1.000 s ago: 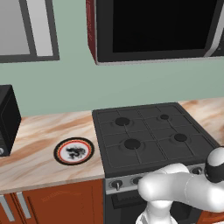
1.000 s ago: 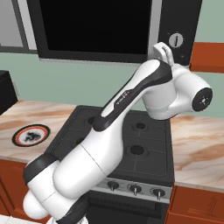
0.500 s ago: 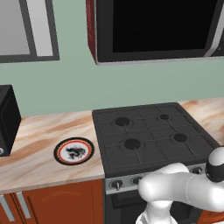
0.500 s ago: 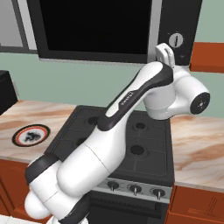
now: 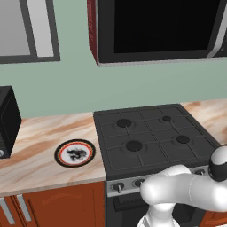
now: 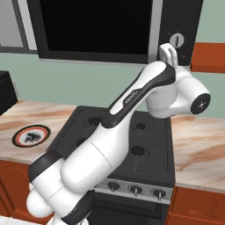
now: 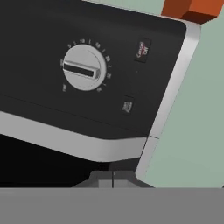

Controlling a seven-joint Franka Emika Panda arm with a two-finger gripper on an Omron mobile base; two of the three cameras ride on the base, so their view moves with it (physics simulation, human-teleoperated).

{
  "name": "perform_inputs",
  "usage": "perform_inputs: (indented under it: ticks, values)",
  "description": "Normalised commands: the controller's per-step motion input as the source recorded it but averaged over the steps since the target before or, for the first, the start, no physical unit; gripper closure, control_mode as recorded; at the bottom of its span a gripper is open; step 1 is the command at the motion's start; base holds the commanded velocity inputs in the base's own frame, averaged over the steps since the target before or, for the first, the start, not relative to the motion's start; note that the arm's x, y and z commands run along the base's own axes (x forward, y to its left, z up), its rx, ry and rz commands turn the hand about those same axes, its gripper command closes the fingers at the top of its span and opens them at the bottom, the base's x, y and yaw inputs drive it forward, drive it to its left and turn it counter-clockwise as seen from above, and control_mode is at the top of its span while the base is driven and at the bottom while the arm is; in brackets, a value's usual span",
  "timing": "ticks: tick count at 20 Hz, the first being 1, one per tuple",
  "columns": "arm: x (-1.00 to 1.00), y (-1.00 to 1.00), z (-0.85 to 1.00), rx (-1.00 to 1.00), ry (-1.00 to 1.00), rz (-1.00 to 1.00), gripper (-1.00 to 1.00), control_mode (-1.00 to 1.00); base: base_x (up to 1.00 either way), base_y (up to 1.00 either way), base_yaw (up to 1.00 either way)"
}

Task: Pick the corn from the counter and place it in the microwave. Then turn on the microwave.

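My claw [image 6: 168, 52], pinched shut on nothing, has moved a little to the right over the past second, poised just below the dial [image 7: 83, 68] of the closed microwave [image 6: 96, 26], the corn by my judgement inside, only the switching-on left.

Microwave [image 5: 155, 31]: wide, black-fronted, mounted on the green wall above the stovetop; glossy dark door shut, silver-grey trim along the lower edge, dark-red left side. Its control panel [image 7: 100, 65] sits at the right end, bearing a round white dial and two small labelled buttons. Counter [image 5: 40, 150]: beige marble-look slab with pinkish-brown veins, on red-brown cabinets, flanking the stovetop on both sides.
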Motion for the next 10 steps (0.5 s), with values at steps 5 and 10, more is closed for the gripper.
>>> perform_inputs:
  ticks: [5, 10]
  values:
    - [0.10, -0.07, 0.00, 0.04, 0.00, 0.00, 1.00, -1.00, 0.00, 0.00, 0.00]
    - [0.21, -0.03, 0.00, 0.04, 0.03, 0.00, 1.00, -1.00, 0.00, 0.00, 0.00]
